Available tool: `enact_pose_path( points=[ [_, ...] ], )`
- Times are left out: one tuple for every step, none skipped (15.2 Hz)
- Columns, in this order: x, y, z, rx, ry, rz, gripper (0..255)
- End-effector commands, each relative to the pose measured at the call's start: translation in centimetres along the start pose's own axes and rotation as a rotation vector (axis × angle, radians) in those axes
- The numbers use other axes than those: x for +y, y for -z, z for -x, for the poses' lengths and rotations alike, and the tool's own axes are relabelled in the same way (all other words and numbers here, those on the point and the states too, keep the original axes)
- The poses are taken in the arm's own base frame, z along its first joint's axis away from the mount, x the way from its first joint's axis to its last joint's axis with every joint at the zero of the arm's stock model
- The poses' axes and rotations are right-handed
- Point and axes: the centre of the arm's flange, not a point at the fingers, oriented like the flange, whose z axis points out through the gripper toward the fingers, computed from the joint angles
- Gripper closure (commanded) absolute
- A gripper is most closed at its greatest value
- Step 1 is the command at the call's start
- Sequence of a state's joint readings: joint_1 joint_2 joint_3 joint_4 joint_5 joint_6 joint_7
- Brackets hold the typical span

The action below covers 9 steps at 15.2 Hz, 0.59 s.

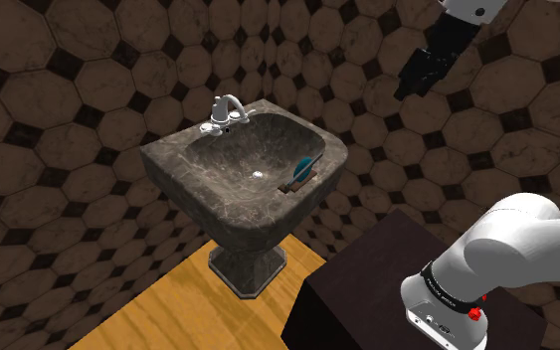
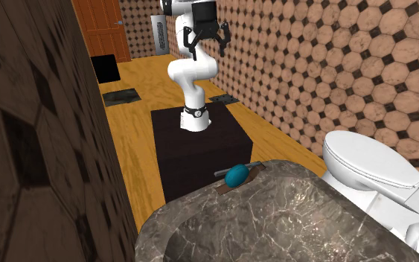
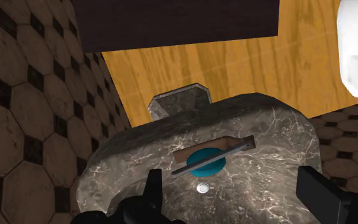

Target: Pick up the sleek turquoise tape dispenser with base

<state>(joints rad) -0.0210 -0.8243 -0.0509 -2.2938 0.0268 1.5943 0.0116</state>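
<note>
- The gripper [image 1: 415,80] hangs high in the air, well apart from the sink [image 1: 183,164] and above it on the shoulder view's right.
- Its two black fingers [image 3: 152,191] stand wide apart. Nothing is between them and they hold nothing.
- In the second exterior view the gripper [image 2: 206,45] shows the same spread, at the top of the white arm [image 2: 193,74].
- The dispenser [image 1: 307,167] sits on the flat rim of the sink, on the side nearest the stand [image 1: 367,288].
- It has a round turquoise body on a brown base, with a thin grey bar across it.
- In the wrist view the dispenser [image 3: 206,159] lies ahead of the gripper [image 3: 229,181], between the lines of the two fingers but far off from them. The drain [image 3: 202,188] is just beside it in the basin.
- In the second exterior view the dispenser [image 2: 237,175] rests on the sink's [image 2: 274,216] far rim, between the basin and the stand [image 2: 196,149].
- The sink is dark marbled stone on a pedestal [image 1: 248,261].
- A silver faucet [image 1: 223,111] stands on the rim across the basin from the dispenser.
- A white toilet [image 2: 371,171] stands beside the sink, on the second exterior view's right.
- The floor [image 1: 168,313] is wood planks, and the walls [image 1: 59,89] carry brown octagon tiles.
- An orange door [image 2: 103,30] stands behind the arm.
</note>
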Motion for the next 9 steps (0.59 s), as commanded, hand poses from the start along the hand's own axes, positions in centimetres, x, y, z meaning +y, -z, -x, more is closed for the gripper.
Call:
enact_pose_path(
  points=[
    [0.0,0.0,0.0,0.0,0.0,0.0,0],
    [-0.6,-1.2,-0.2,0.004,-0.025,0.005,0],
    [-1.2,-2.4,-0.5,0.008,-0.05,0.011,0],
    [-1.8,-3.5,-0.8,0.011,-0.075,0.016,0],
    [-2.4,-4.7,-1.0,0.015,-0.1,0.021,0],
    [-2.9,-5.9,-1.4,0.019,-0.125,0.027,0],
    [-3.5,-7.1,-1.7,0.023,-0.15,0.032,0],
    [-4.0,-8.3,-2.0,0.027,-0.175,0.038,0],
    [-4.5,-9.5,-2.4,0.03,-0.2,0.043,0]
  ],
)
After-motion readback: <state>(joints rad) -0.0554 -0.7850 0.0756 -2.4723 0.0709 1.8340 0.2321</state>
